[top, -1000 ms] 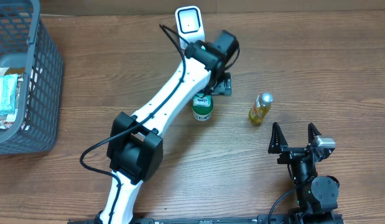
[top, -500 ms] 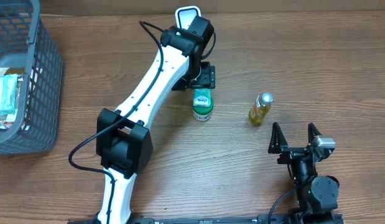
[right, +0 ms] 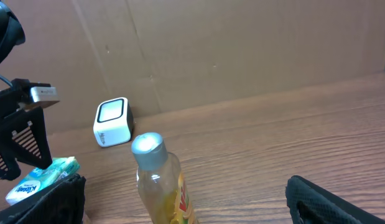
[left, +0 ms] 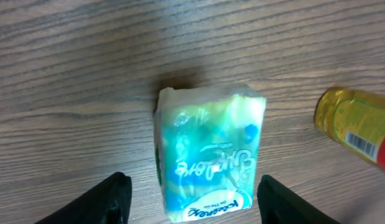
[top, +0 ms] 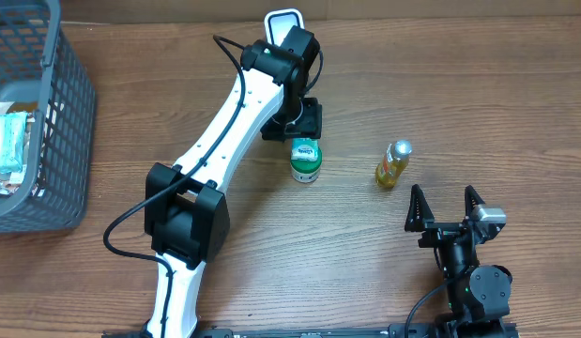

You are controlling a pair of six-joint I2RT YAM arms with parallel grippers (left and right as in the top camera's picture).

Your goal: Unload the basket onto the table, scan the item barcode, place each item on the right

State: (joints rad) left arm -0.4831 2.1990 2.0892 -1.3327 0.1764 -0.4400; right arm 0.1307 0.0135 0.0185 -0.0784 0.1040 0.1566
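At far left I see a basket [top: 55, 122] on the wooden bench [top: 515, 94]. My left hand [left: 191, 198] hangs over the tissue pack [left: 208, 143], fingers apart, one on each side of it. The scanner [top: 285, 30] stands near, farther back. To the right is a bottle [top: 393, 164], then my right hand [top: 445, 208], spread wide and empty.

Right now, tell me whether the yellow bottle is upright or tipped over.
Upright. In the right wrist view the yellow bottle stands vertical with its silver cap at the top, and nothing leans on it.
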